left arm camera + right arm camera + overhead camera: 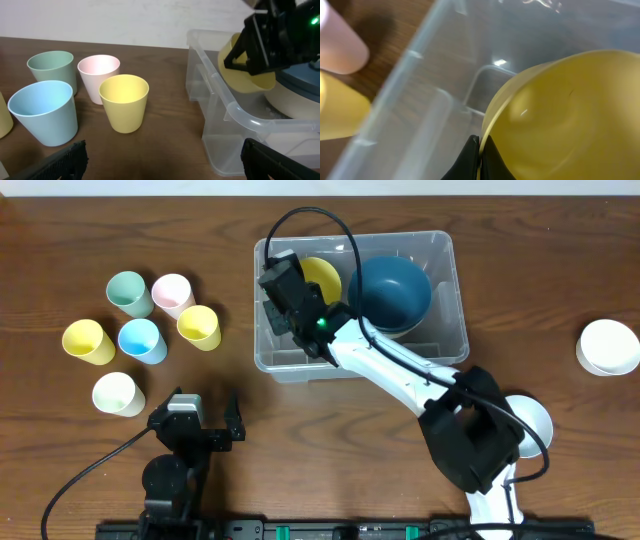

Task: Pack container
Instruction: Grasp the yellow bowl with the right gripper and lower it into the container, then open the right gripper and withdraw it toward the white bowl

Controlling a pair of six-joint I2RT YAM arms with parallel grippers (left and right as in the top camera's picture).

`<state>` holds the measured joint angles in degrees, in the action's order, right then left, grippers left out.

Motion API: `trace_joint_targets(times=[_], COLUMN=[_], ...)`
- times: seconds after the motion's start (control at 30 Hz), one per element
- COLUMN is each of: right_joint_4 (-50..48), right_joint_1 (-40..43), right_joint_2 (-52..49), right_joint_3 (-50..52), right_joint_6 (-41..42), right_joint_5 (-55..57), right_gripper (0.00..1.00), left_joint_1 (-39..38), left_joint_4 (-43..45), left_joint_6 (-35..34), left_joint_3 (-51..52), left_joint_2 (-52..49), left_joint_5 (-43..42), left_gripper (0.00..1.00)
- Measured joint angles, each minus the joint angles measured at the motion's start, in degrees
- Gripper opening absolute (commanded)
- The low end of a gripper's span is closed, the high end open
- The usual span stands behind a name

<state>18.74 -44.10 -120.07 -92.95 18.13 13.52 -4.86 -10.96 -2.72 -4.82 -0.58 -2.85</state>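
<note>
The clear container stands at the table's centre, and its near corner shows in the left wrist view. My right gripper is shut on the rim of a yellow bowl, held tilted over the container's left half. Up close, the fingertips pinch that bowl's thin edge above the container wall. A dark blue bowl lies in the container's right half on a pale bowl. My left gripper rests open and empty near the front edge, left of the container.
Several cups stand to the left: green, pink, yellow, blue, a second yellow and white. A white bowl sits at the far right, another beside the right arm's base.
</note>
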Motion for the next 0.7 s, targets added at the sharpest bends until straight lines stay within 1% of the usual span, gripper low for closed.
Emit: trace_joint_targets(times=[0.13, 0.2, 0.33, 0.37, 0.7], right_joint_4=[-0.26, -0.44, -0.7, -0.81, -1.46], right_joint_1=[0.74, 0.81, 0.9, 0.9, 0.9], right_joint_2=[-1.36, -1.86, -2.34, -2.34, -2.34], right_joint_3=[0.0, 0.0, 0.0, 0.0, 0.0], right_joint_6=[0.0, -0.02, -0.42, -0.85, -1.05], right_joint_5=[0.26, 0.37, 0.44, 0.46, 0.48], right_gripper=[0.02, 0.04, 0.18, 0.2, 0.25], left_joint_1=[0.0, 0.0, 0.0, 0.0, 0.0], left_joint_4=[0.0, 0.0, 0.0, 0.0, 0.0], left_joint_6=[0.0, 0.0, 0.0, 0.0, 0.0], left_joint_3=[0.0, 0.0, 0.0, 0.0, 0.0], left_joint_2=[0.0, 0.0, 0.0, 0.0, 0.0], left_joint_5=[0.0, 0.0, 0.0, 0.0, 0.0], left_gripper=[0.98, 0.98, 0.98, 0.98, 0.98])
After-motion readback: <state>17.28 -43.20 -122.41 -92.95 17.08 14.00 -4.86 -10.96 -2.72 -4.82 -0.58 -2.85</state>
